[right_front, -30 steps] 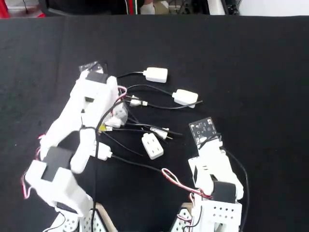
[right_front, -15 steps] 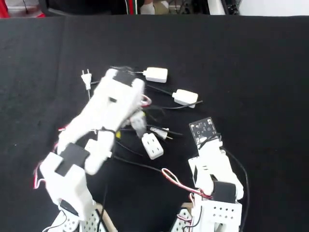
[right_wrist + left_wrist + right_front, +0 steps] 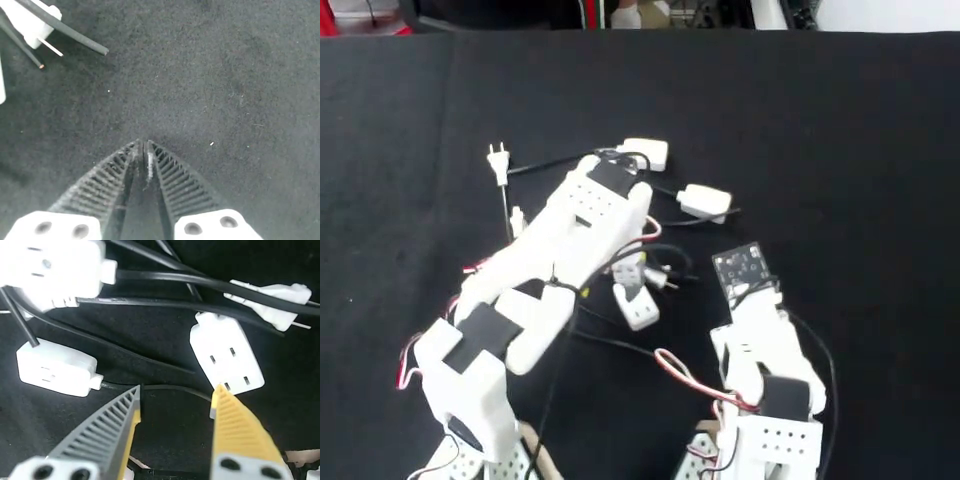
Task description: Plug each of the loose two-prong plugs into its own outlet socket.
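surface: black cloth (image 3: 860, 130) | far edge, left: red object (image 3: 328, 18) | far edge, right: white surface (image 3: 890, 14)

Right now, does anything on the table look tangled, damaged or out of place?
Nothing looks damaged. The black cords lie crossed in a tangle among the outlets, partly under the left arm. One plug lies off by itself at the tangle's edge.

Table cover (image 3: 225, 75) was black cloth, matt, with fine fuzzy nap and lint specks. Outlet socket (image 3: 227, 357) looked white plastic, smooth, with slight sheen. Cables (image 3: 165, 277) had black, smooth, semi-gloss sheathing. Plug (image 3: 30, 27) had white plastic body, bare metal prongs. Left gripper (image 3: 178, 388) and right gripper (image 3: 143, 144) showed ribbed matt plastic fingers. Arm shells (image 3: 585, 225) were smooth white plastic.
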